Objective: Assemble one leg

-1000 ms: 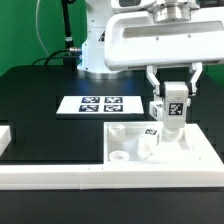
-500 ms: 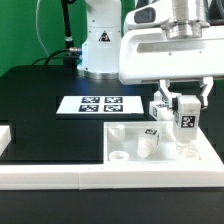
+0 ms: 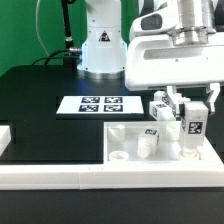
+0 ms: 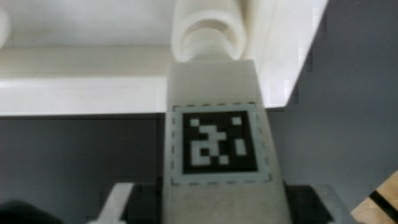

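Tabletop (image 3: pixel 125 143) lies nearest to the camera in the exterior view, a flat white square with a round socket (image 3: pixel 120 157) close to its front edge. It rests on the black table (image 3: pixel 40 95). A second leg (image 3: pixel 150 142) lies on its side on the tabletop, with a tag turned up.

Just behind it and toward the exterior view's right, the gripper (image 3: pixel 193 112) holds the leg (image 3: pixel 192 138). The fingers are clenched on the upper part of the leg, one on each side. The leg is a short white plastic post, and it hangs upright or nearly so. A black-and-white square tag sits on the side that faces the camera. In the wrist view the leg (image 4: pixel 217 120) runs away from the camera to a rounded end, and this end is over the white tabletop. I cannot tell if the end already touches the surface.

Farther back, the marker board (image 3: pixel 100 104) lies flat on the table. The white robot base (image 3: pixel 100 45) stands behind it.

Compared with one second ago, the gripper and the leg are now farther toward the exterior view's right, and they are also lower. Half a second ago they were about halfway along this path. The lying leg and the tabletop have not moved.
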Action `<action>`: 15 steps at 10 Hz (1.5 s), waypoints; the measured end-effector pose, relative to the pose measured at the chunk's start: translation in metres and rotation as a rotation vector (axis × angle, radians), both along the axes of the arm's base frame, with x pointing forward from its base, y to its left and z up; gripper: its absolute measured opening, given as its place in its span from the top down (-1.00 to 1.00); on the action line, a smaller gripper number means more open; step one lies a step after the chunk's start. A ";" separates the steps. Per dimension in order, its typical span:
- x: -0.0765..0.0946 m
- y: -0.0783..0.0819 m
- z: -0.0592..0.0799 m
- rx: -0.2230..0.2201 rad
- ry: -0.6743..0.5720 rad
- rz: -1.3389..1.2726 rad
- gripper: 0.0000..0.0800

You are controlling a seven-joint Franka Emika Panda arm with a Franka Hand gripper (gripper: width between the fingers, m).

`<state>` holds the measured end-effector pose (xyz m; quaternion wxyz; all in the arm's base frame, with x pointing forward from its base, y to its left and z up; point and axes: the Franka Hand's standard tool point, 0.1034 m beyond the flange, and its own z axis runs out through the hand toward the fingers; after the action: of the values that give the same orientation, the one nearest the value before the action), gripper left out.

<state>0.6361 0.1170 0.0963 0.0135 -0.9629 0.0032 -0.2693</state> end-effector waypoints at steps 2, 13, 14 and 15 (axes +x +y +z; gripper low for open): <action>0.000 -0.002 -0.002 -0.006 -0.012 0.002 0.28; -0.002 -0.009 -0.011 -0.009 0.005 -0.014 -0.42; 0.002 -0.006 -0.009 0.006 0.091 -0.029 -0.58; 0.009 -0.002 -0.006 0.021 0.180 -0.042 -0.61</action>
<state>0.6454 0.1149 0.0905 0.0176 -0.9828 0.0274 -0.1818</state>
